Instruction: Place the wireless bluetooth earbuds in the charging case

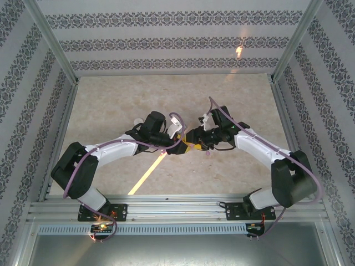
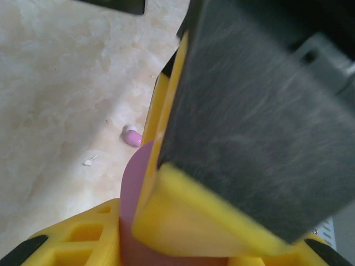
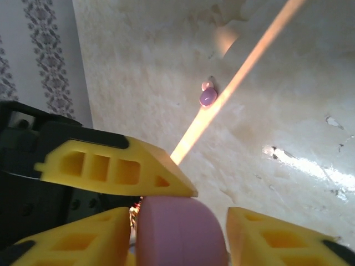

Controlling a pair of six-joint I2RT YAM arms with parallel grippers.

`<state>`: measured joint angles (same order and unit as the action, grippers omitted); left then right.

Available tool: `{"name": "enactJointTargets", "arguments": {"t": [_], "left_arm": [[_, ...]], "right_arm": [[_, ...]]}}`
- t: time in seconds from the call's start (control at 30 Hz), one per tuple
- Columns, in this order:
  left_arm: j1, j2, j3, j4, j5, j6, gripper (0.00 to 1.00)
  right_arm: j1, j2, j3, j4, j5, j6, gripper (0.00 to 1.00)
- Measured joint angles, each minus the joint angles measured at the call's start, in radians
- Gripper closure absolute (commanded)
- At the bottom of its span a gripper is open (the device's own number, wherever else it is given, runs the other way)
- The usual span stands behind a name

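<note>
A purple charging case [image 3: 177, 219] is held up above the table, where the two grippers meet. My left gripper [image 2: 188, 249] is shut on the case [image 2: 133, 188], and one of its yellow fingers [image 3: 111, 166] lies along the case's top. My right gripper [image 3: 180, 241] stands open with a finger on each side of the case and a narrow gap on both sides. One of its padded fingers [image 2: 249, 138] covers most of the case in the left wrist view. A purple earbud [image 3: 208, 97] lies on the table beside a strip of light. A second earbud [image 2: 132, 136], purple and whitish, lies on the table beyond the case.
The grippers meet at mid-table, left [image 1: 183, 145] against right [image 1: 194, 145]. One earbud [image 1: 162, 151] lies just left of them and the other [image 1: 208, 154] just right. A bright sunlight strip [image 1: 147, 174] crosses the marble table. Metal frame posts [image 1: 55, 47] and patterned walls enclose the space.
</note>
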<state>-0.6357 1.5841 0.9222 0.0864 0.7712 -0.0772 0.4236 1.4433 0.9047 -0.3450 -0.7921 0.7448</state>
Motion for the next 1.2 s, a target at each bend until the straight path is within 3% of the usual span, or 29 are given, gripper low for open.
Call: {"name": "enactJointTargets", "arguments": {"t": [0.13, 0.2, 0.3, 0.5, 0.77, 1.03, 1.2], "left_arm": [[0.001, -0.007, 0.0, 0.005, -0.006, 0.0, 0.67], [0.002, -0.02, -0.002, 0.005, -0.013, 0.0, 0.56], [0.006, -0.068, -0.017, 0.021, -0.024, -0.002, 0.41], [0.045, -0.248, -0.138, 0.196, -0.042, 0.018, 0.29], [0.114, -0.306, -0.195, 0.354, -0.003, -0.006, 0.3], [0.114, -0.13, -0.216, 0.668, 0.042, -0.18, 0.48], [0.114, -0.059, -0.21, 0.766, 0.079, -0.245, 0.61]], "right_arm": [[-0.002, -0.001, 0.009, 0.005, -0.011, 0.016, 0.76], [-0.002, -0.009, 0.01, 0.014, -0.018, 0.033, 0.78], [-0.002, -0.042, 0.009, 0.046, -0.029, 0.076, 0.79], [-0.024, -0.125, -0.009, 0.15, -0.04, 0.198, 0.78], [-0.028, -0.137, -0.012, 0.298, -0.055, 0.373, 0.78], [0.005, -0.11, -0.012, 0.442, -0.063, 0.503, 0.78], [0.005, -0.1, -0.012, 0.477, -0.056, 0.544, 0.77]]}}
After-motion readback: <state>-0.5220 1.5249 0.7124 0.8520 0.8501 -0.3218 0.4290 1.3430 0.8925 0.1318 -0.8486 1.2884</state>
